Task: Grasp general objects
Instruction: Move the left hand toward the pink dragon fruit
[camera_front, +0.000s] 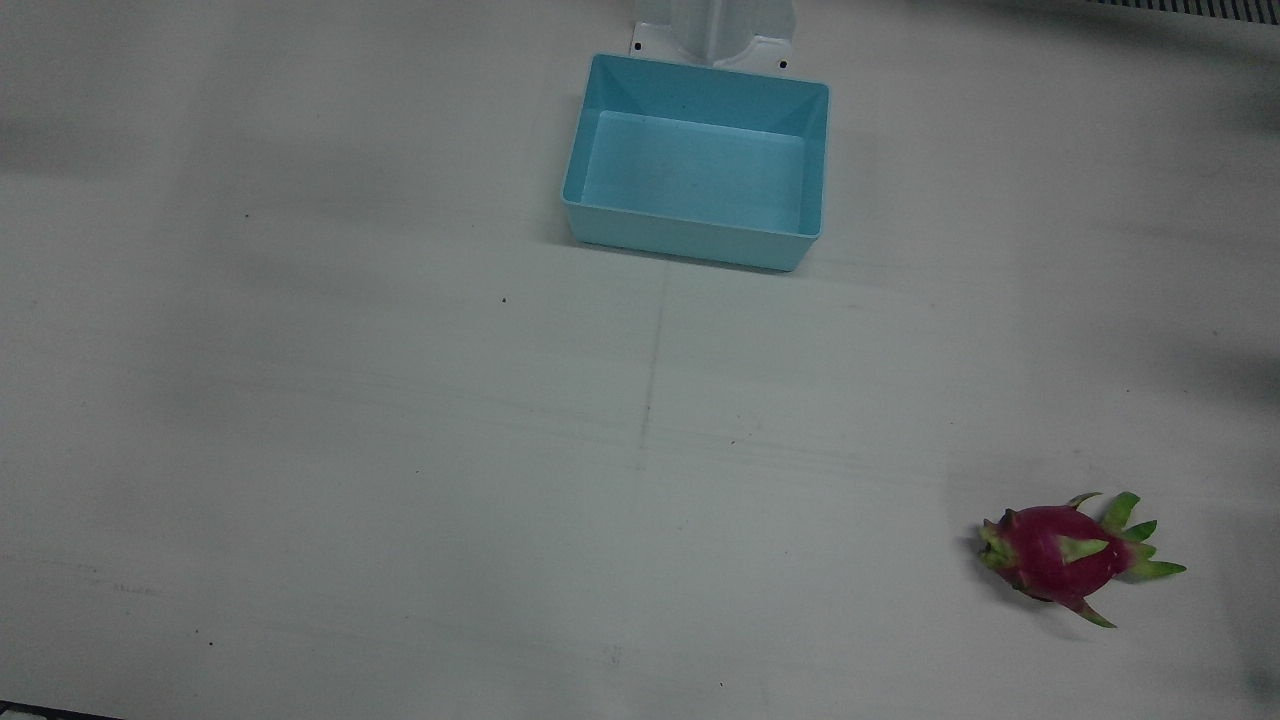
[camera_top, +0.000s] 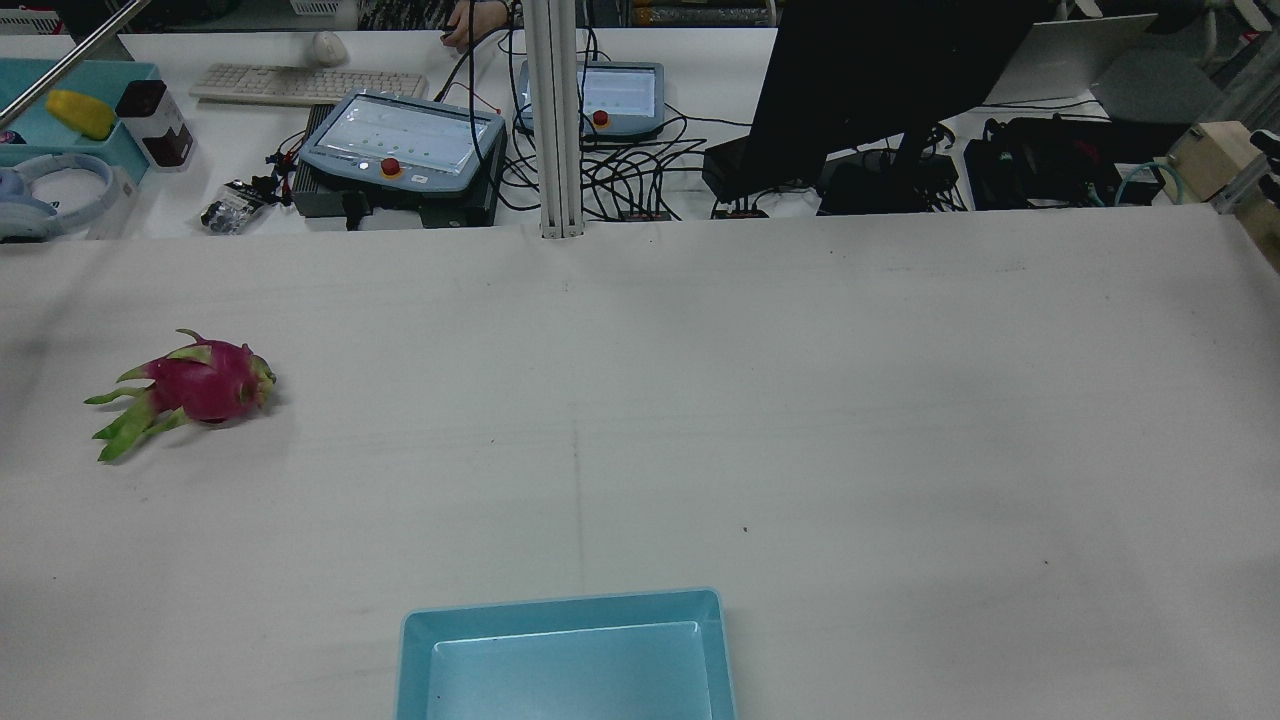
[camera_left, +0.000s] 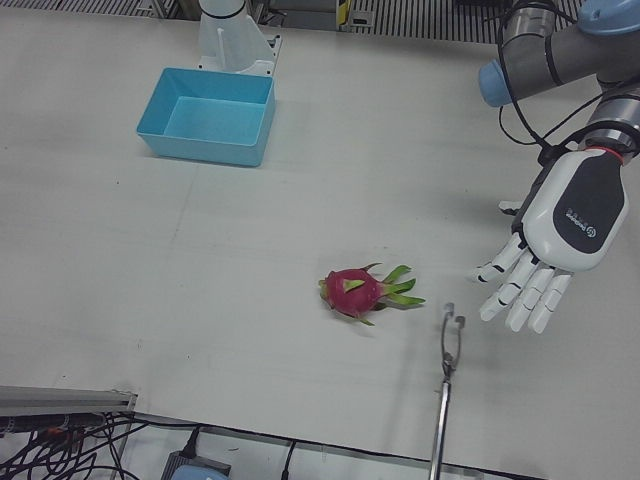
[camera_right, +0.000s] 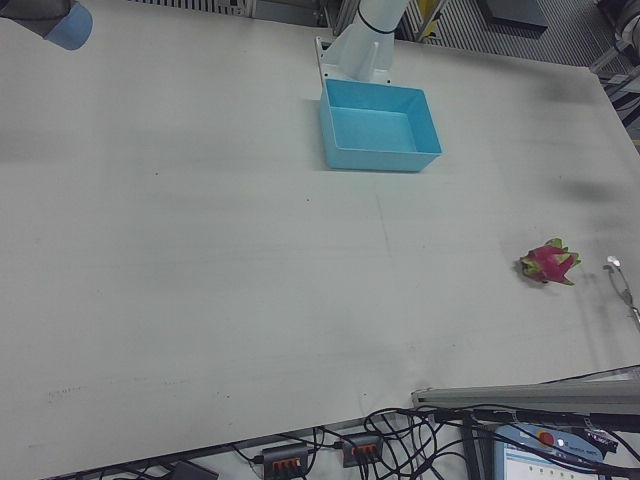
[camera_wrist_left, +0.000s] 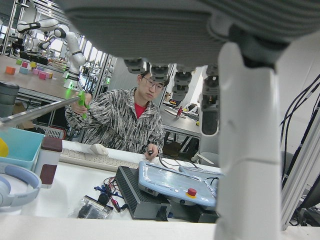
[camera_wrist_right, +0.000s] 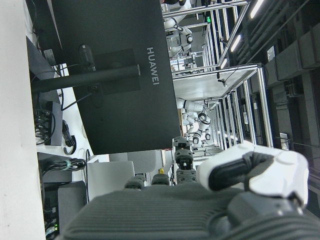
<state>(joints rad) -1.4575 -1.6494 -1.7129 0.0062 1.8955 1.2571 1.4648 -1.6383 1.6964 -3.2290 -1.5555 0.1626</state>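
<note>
My left hand (camera_left: 545, 255) hangs released, fingers spread and pointing down, above the desk (camera_left: 300, 330) near its left edge, so the palm can drop over the dragon fruit (camera_left: 362, 292) from the side. The fruit lies on its side on the operators' half of the desk towards that left edge, well apart from the blue bin (camera_left: 210, 115), which sits against the robot's edge at the middle, empty and ready to receive it. The fruit is a plump magenta oval with stiff green scales fanning towards my hand; I judge its skin waxy and the scales poor to grip. The bin is smooth plastic with sloping walls. My right hand (camera_wrist_right: 210, 200) shows only its grey padded back, but it is held open.
</note>
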